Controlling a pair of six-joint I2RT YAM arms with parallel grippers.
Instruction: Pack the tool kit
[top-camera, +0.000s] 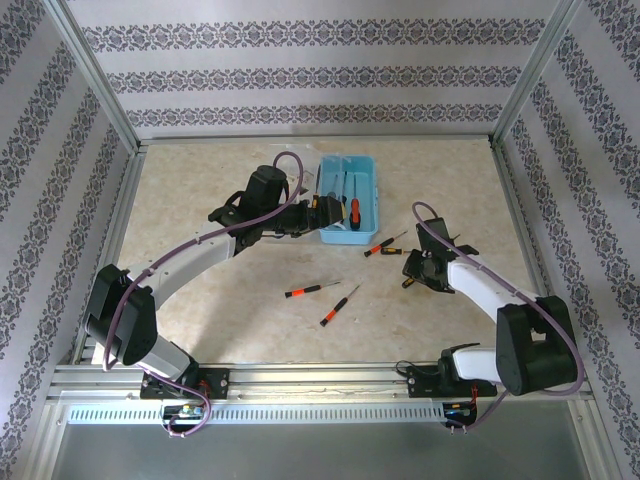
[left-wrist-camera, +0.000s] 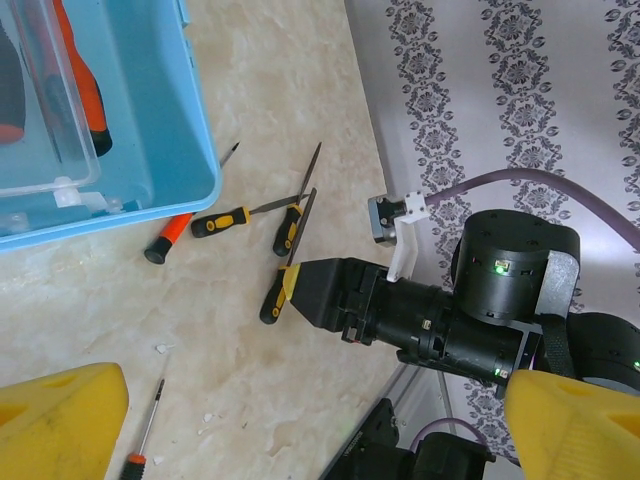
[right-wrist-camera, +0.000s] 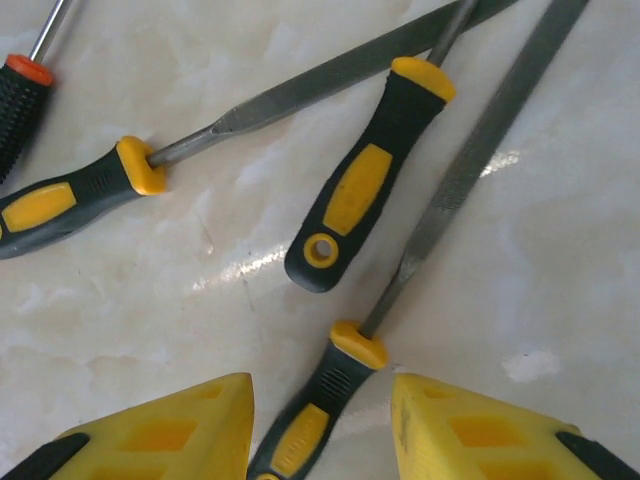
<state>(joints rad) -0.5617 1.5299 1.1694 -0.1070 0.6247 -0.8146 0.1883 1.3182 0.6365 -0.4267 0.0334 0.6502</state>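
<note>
Left hand open at the tool case, right hand open astride a file.

Top view: left arm stretched forward, left hand (top-camera: 322, 212) level at the left wall of the blue tool case (top-camera: 365, 175), which has an orange-handled screwdriver (top-camera: 353, 212) inside. Right arm bent, right hand (top-camera: 412, 272) pitched down near the case's near-right corner, by the yellow-handled files (top-camera: 385, 245). Two loose screwdrivers (top-camera: 312, 289) lie on the surface (top-camera: 200, 200), nearer than the case. Left wrist view: yellow fingers (left-wrist-camera: 70, 415) spread wide, nothing between them, below the case corner. Right wrist view: fingers (right-wrist-camera: 170, 435) apart, either side of one file handle (right-wrist-camera: 305, 435), gaps visible, not clamped on it.
</note>
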